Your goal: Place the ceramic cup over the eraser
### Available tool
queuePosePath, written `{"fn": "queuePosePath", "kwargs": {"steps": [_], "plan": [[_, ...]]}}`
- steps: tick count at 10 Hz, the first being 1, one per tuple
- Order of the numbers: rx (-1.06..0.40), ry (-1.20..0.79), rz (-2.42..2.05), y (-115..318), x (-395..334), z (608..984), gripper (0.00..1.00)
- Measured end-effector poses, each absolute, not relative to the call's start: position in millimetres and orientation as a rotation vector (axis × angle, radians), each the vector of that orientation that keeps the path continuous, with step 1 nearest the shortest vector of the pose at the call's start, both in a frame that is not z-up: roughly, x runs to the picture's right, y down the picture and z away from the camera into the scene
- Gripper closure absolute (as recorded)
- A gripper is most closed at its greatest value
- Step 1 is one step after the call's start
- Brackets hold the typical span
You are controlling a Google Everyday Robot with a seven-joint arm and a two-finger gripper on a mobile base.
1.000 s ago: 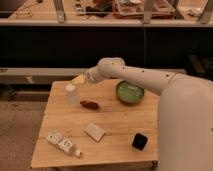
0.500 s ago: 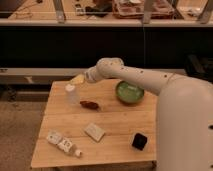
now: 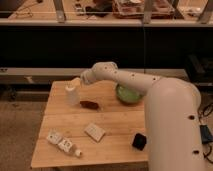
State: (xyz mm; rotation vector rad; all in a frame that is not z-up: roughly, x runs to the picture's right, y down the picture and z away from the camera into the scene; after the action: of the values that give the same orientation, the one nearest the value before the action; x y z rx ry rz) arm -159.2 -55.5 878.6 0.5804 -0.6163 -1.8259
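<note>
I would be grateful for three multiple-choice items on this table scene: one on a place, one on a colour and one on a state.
1. Where is the eraser? A) front right of the table B) far left corner C) middle
2. What colour is the bowl? A) red B) green C) blue
3. How is the ceramic cup? A) lying on its side B) standing on the table C) covering the eraser

1 A: it sits by the front right edge.
2 B: the bowl is plainly green.
3 B: it stands at the far left, apart from the eraser, with the gripper just above it.
</note>
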Motion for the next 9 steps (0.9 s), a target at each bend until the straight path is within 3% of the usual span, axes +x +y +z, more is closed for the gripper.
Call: {"fn": "queuePosePath", "kwargs": {"steps": [9], "plan": [[0.794,-0.689,-1.88,-28,-199,888,0.2]]}}
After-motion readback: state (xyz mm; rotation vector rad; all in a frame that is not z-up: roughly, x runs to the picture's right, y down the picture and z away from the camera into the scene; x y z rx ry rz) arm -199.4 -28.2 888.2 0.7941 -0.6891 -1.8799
